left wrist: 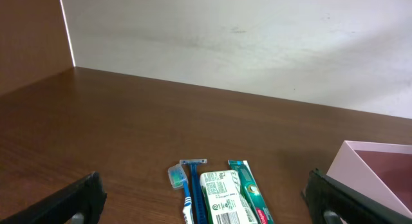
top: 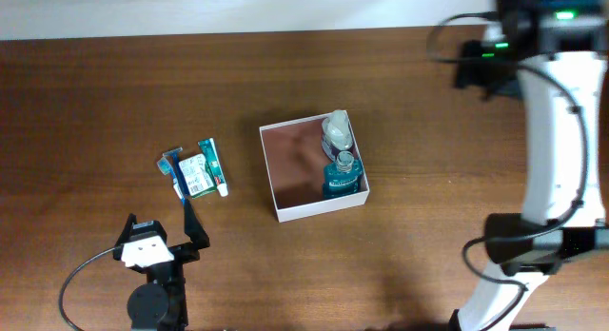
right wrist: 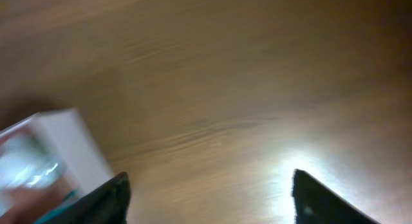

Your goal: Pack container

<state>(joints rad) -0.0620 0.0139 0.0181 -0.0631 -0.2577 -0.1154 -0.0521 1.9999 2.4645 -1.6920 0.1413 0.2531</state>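
Clearly overhead: teal bottle (top: 341,179) inside container (top: 322,206) | right wrist blurs it | left tool (left wrist: 206,201) spread | right tool (right wrist: 209,198) spread

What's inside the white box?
Inside the container, a teal bottle and a pale whitish item sit along its right wall. Whatever is under them is hidden.
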